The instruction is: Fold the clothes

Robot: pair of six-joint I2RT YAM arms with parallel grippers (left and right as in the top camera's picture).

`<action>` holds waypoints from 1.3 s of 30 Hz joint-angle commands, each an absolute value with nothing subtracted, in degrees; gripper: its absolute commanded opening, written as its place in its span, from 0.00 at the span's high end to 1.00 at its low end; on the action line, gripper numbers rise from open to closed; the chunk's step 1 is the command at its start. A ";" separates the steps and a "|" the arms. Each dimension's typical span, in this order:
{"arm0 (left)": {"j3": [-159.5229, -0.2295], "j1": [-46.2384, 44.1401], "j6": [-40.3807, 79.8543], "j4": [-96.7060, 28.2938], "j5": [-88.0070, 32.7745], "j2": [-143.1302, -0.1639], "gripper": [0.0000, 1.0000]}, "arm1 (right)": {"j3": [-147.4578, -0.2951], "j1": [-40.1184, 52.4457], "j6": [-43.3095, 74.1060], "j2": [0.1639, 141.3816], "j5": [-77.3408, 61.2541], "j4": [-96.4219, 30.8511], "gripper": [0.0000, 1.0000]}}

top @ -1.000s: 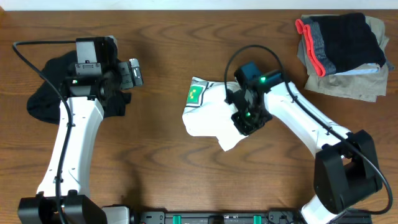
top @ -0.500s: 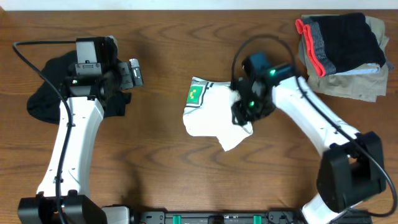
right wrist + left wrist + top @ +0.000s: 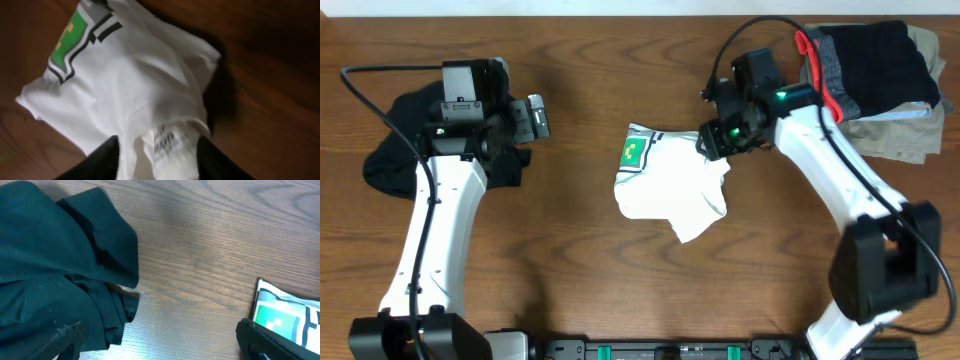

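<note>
A white shirt (image 3: 665, 185) with a green print lies crumpled at the table's middle; it also shows in the right wrist view (image 3: 140, 80) and at the edge of the left wrist view (image 3: 287, 312). My right gripper (image 3: 715, 148) is at the shirt's upper right corner, its fingers (image 3: 159, 160) half open above the bunched collar with its label. A dark garment (image 3: 395, 160) lies crumpled at the far left (image 3: 45, 265). My left gripper (image 3: 535, 118) is open and empty (image 3: 160, 350), just right of the dark garment.
A pile of folded clothes (image 3: 875, 85), dark, grey, red-trimmed and olive, sits at the back right corner, close to my right arm. The table is brown wood (image 3: 580, 250).
My right gripper has moved from the right part of the white shirt up to the shirt's upper right corner. The left arm has not moved.
</note>
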State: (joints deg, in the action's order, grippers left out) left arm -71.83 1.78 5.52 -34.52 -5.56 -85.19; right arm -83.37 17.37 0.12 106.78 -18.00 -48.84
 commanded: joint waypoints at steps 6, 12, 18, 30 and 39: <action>-72.34 1.98 4.56 -34.65 -4.86 -85.62 0.02 | -83.22 17.21 10.76 108.42 -23.40 -44.69 0.57; -72.34 1.98 4.54 -34.65 -4.86 -85.62 0.02 | -83.02 17.17 14.48 108.99 -23.35 -45.19 0.59; -72.34 1.98 4.56 -34.65 -4.89 -85.62 0.02 | -83.02 16.95 18.68 108.99 -21.04 -45.69 0.59; -72.34 1.98 4.56 -34.65 -4.89 -85.62 0.02 | -80.79 16.88 18.90 108.99 -20.47 -44.99 0.58; -72.34 1.98 4.56 -34.68 -4.89 -85.62 0.02 | -77.82 16.88 19.70 108.99 -18.04 -36.64 0.62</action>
State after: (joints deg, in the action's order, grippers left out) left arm -71.83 1.78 5.52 -34.52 -5.56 -85.19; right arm -78.22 17.37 18.94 108.73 -19.81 -37.95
